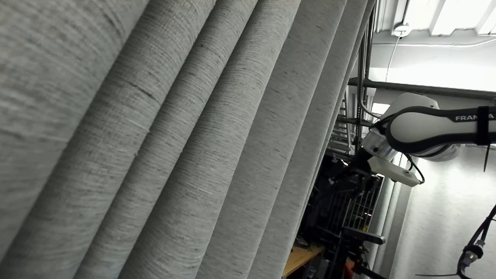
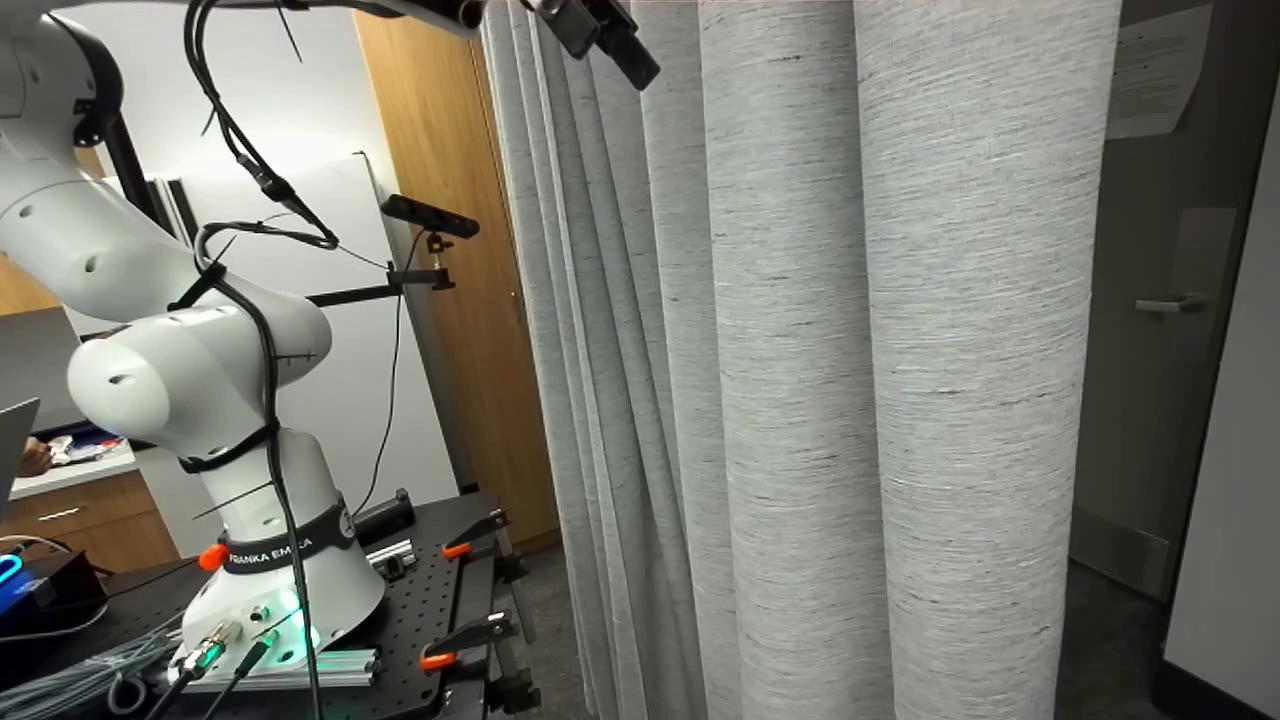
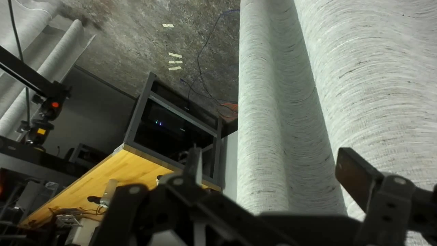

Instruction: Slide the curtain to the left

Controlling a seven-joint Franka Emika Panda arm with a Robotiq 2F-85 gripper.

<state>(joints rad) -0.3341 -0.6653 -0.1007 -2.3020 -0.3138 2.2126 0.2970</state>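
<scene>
The curtain is a large light-grey woven drape with deep vertical folds. It hangs across much of both exterior views point(image 1: 201, 147) point(image 2: 800, 400) and fills the right side of the wrist view point(image 3: 261, 102). My gripper point(image 3: 276, 172) is open, its dark fingers wide apart. In the wrist view, curtain folds show in the gap and behind the right finger. The left finger stands left of the curtain's edge. In an exterior view the gripper point(image 1: 354, 182) is dark and hard to make out beyond the curtain's edge. It also shows partly, at the top, before the curtain point(image 2: 605, 40). Contact with the cloth cannot be told.
A wood-topped bench point(image 3: 143, 164) with a dark metal frame stands left of the curtain in the wrist view. A camera on a bracket point(image 2: 430, 215) juts out beside the arm's base. A tall wooden cupboard point(image 2: 450, 150) and a door point(image 2: 1150, 350) stand behind.
</scene>
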